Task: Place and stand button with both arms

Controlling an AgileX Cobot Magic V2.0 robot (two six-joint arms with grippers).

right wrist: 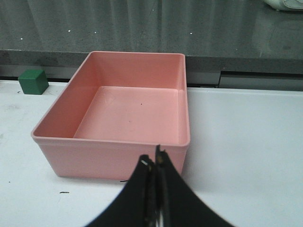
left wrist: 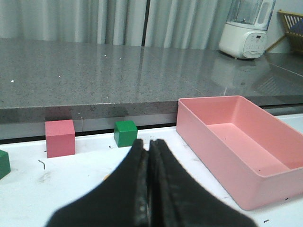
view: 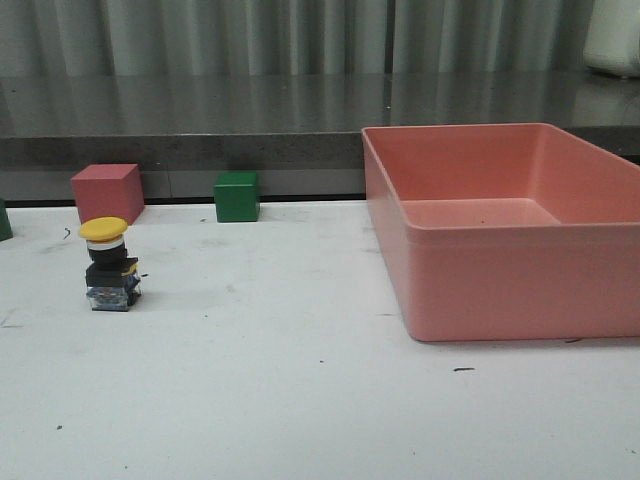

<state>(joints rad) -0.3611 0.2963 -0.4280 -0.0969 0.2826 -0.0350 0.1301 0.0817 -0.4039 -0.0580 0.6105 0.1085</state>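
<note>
Button (view: 110, 265) stands upright, well left of bin (view: 470, 290).

White table (view: 300, 400), scuffed, with small dark specks and marks. Button (view: 110, 265) stands upright on it at the left, yellow cap on top, black base down. Red cube (view: 108, 192) just behind the button at the table's far edge; green cube (view: 237, 196) further right along the same edge, apart from the red one. Another green block (view: 4, 220) cut off at the left border. Pink bin (view: 520, 290) sits on the right side, open top, well apart from the button.
</note>
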